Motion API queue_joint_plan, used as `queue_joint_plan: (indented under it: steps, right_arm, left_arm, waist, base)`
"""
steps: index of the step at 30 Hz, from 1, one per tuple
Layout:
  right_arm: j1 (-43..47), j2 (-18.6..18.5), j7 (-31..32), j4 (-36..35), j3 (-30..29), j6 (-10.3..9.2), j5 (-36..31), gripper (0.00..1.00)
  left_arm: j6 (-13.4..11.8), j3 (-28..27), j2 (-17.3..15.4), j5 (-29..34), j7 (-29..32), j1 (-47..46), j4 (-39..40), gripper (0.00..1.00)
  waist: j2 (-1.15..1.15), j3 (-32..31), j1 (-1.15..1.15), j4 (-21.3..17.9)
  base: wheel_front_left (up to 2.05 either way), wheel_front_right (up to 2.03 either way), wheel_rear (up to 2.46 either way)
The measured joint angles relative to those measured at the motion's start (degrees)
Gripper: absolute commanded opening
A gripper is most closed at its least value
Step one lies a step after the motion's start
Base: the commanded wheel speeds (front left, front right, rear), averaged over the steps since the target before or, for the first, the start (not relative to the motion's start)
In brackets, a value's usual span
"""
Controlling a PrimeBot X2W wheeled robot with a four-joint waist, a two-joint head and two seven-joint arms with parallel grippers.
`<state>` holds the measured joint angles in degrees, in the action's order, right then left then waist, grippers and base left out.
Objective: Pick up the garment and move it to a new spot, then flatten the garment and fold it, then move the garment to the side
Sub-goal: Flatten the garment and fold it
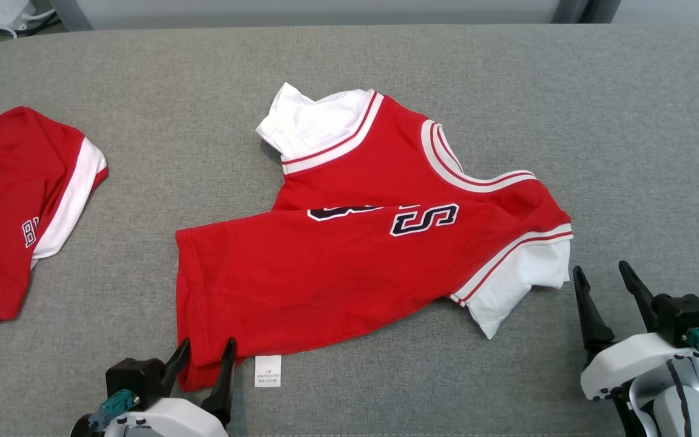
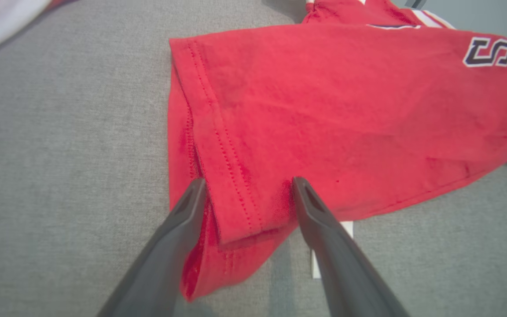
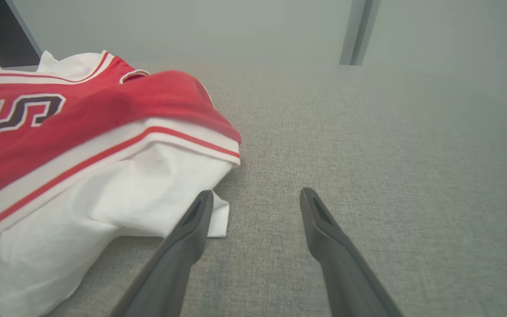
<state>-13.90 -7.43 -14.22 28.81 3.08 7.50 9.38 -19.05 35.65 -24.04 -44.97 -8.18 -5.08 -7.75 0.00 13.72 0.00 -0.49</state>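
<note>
A red jersey [image 1: 349, 255] with white sleeves and dark lettering lies crumpled across the middle of the grey table [image 1: 507, 91]. Its hem corner [image 2: 236, 211] sits between the two fingers of my left gripper [image 1: 207, 349], which is open and straddles that corner. My right gripper [image 1: 601, 270] is open just right of the jersey's white sleeve [image 3: 117, 193], over bare fabric. The sleeve's edge lies beside the right gripper's left finger [image 3: 192, 229].
A second red and white garment [image 1: 19, 200] lies at the table's left edge. A white care label [image 1: 267, 370] pokes out under the jersey's hem. Bare grey surface spreads to the right and far side.
</note>
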Motion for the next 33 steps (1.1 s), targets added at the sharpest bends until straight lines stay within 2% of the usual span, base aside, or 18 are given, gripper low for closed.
queue_joint_plan:
  steps: [7,13,14,15,18,19,20,21,22,26,33]
  right_arm:
    - [-1.6,-0.1,0.0,2.3,1.4,0.00,0.9,1.00]
    - [-3.7,-0.3,0.0,6.3,3.6,0.00,1.5,1.00]
    - [-4.3,-0.4,0.0,7.2,3.9,0.00,1.6,1.00]
    - [-4.7,-0.4,0.0,7.6,4.3,0.00,1.6,1.00]
    - [-6.3,-0.5,-0.2,9.1,5.1,0.00,2.2,1.00]
    - [-6.9,-0.6,-0.2,9.4,5.3,0.00,2.3,1.00]
    - [-7.4,-0.6,-0.3,9.8,5.6,0.00,2.4,0.80]
    - [-8.0,-0.6,-0.5,10.7,6.0,0.00,2.5,0.43]
    - [-8.5,-0.6,-0.5,11.2,6.5,0.00,2.7,0.00]
    - [-9.6,-0.4,-0.6,12.9,7.1,0.04,3.4,0.00]
    - [-7.5,-0.5,-0.6,11.0,4.9,0.10,4.8,0.00]
  left_arm:
    - [0.2,0.6,0.0,0.1,0.0,-0.3,1.2,1.00]
    - [0.4,0.9,0.0,0.1,0.1,-1.5,1.7,0.80]
    - [0.7,1.0,0.0,0.1,0.1,-1.5,1.7,0.71]
    - [0.8,1.1,0.0,0.1,0.1,-1.6,1.7,0.58]
    - [1.1,1.3,0.0,0.1,0.2,-2.0,1.7,0.36]
    - [1.4,1.5,0.0,0.1,0.3,-2.3,1.7,0.17]
    - [1.4,1.5,0.0,0.1,0.6,-2.6,1.7,0.00]
    - [1.4,1.5,0.0,0.1,0.6,-2.7,1.7,0.00]
    - [1.6,1.5,0.1,0.1,0.6,-2.7,1.7,0.00]
    - [1.8,1.6,0.3,0.1,0.6,-2.9,1.6,0.00]
    - [1.8,1.9,0.4,0.1,0.6,-2.9,2.3,0.00]
  waist:
    - [0.00,1.1,0.00,0.7]
    - [0.00,1.9,0.00,1.2]
    - [0.00,2.0,0.00,1.3]
    - [0.00,2.2,0.00,1.3]
    - [0.00,2.6,0.00,1.5]
    - [0.00,2.7,0.00,1.5]
    - [0.00,2.9,0.00,1.5]
    - [0.00,3.0,0.00,1.5]
    - [0.00,3.1,0.00,1.5]
    - [0.00,3.0,0.00,1.5]
    - [0.00,2.4,0.00,1.3]
  base:
    - [0.00,0.00,0.00]
    - [0.00,0.00,0.00]
    - [0.00,0.00,0.00]
    - [0.00,0.00,0.00]
    - [0.00,0.00,0.00]
    - [0.00,0.00,0.00]
    - [0.00,0.00,0.00]
    - [0.00,0.00,0.00]
    - [0.00,0.00,0.00]
    - [0.00,0.00,0.00]
    - [0.00,0.00,0.00]
